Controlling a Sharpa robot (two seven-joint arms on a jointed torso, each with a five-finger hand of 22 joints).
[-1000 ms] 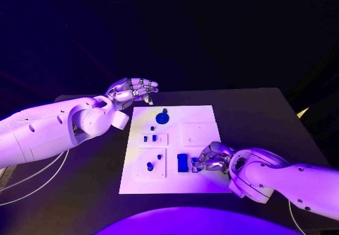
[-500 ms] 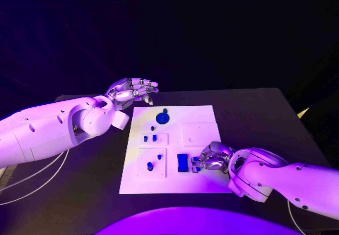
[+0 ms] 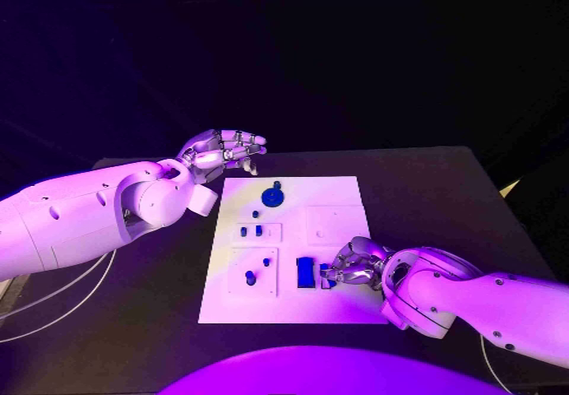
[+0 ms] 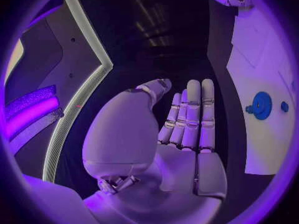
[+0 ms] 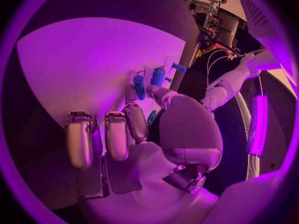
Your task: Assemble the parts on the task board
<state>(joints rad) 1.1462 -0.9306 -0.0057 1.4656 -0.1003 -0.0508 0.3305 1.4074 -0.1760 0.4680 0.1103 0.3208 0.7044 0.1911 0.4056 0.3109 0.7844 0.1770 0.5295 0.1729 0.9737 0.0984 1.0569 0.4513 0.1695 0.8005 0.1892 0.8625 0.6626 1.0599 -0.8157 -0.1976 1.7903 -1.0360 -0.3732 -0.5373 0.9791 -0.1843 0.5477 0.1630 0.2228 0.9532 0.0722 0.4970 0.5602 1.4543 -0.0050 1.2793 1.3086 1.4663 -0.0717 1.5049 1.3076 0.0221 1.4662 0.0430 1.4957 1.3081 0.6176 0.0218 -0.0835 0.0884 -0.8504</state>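
The white task board (image 3: 338,202) lies in the middle of the black table. A blue gear (image 3: 274,197) sits at its far end and also appears in the left wrist view as the gear (image 4: 261,105). Small blue parts (image 3: 250,232) stand in a block at mid-left, and two more (image 3: 252,278) in the near-left block. An upright blue block (image 3: 306,272) stands near the front. My right hand (image 3: 353,265) hovers over the board beside it, thumb and a finger pinching a small blue part (image 5: 151,117). My left hand (image 3: 223,151) hovers off the board's far-left corner, fingers straight (image 4: 190,117), holding nothing.
A raised white square (image 3: 330,224) sits on the board's right half. Blue pegs (image 5: 158,76) stand just ahead of my right hand's fingers. Bare black table (image 3: 427,189) stretches to the right of the board; cables (image 3: 48,309) hang off the left edge.
My right hand has edged slightly toward the upright blue block. The left arm has stayed in place.
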